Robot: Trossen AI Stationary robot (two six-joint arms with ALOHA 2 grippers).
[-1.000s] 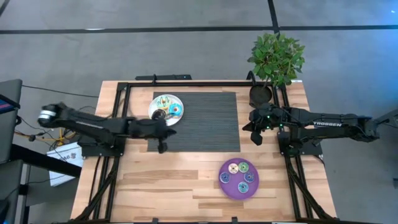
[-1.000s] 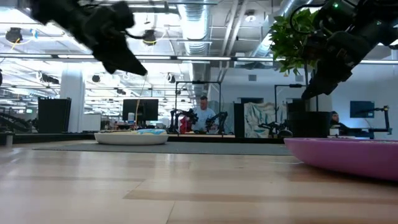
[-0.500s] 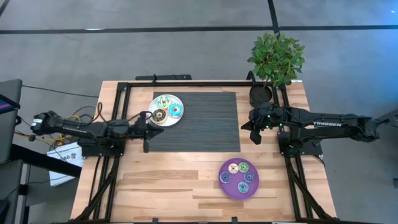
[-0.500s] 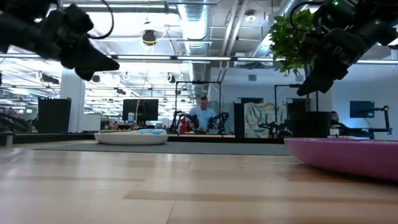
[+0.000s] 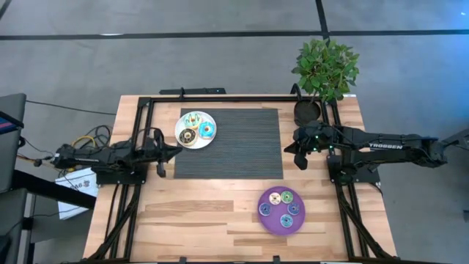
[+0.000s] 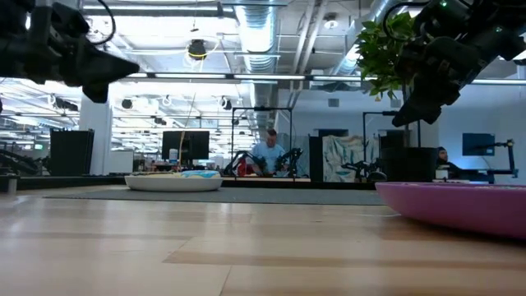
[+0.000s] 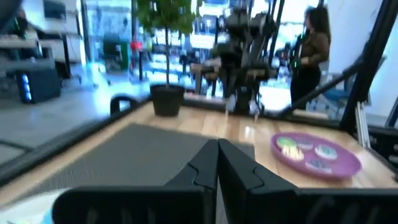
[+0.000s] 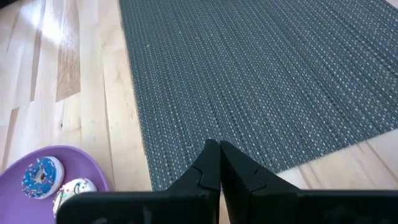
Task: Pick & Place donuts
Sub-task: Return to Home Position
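The round white plate (image 5: 196, 130) lies on the far left corner of the dark mat (image 5: 234, 147) and carries three donuts (image 5: 207, 130). Near the front right of the table, the round purple plate (image 5: 282, 210) holds several donuts (image 5: 287, 196); it also shows in the left wrist view (image 7: 317, 155) and the right wrist view (image 8: 37, 171). My left gripper (image 5: 178, 149) is shut and empty. It hovers level at the mat's left edge, near side of the white plate, pointing toward the table's right. My right gripper (image 5: 301, 164) is shut and empty. It hangs slanting down over the mat's right edge.
A potted plant (image 5: 322, 73) stands at the table's far right corner. Black frame rails (image 5: 146, 110) run along the table's left, far and right sides. Bare wood lies in front of the mat. A person (image 6: 267, 152) sits in the room beyond.
My left gripper has drawn back toward the table's left edge, away from the white plate. It has risen a little and tipped from slanting down to level, and it has stayed shut. The donuts and plates have not moved.
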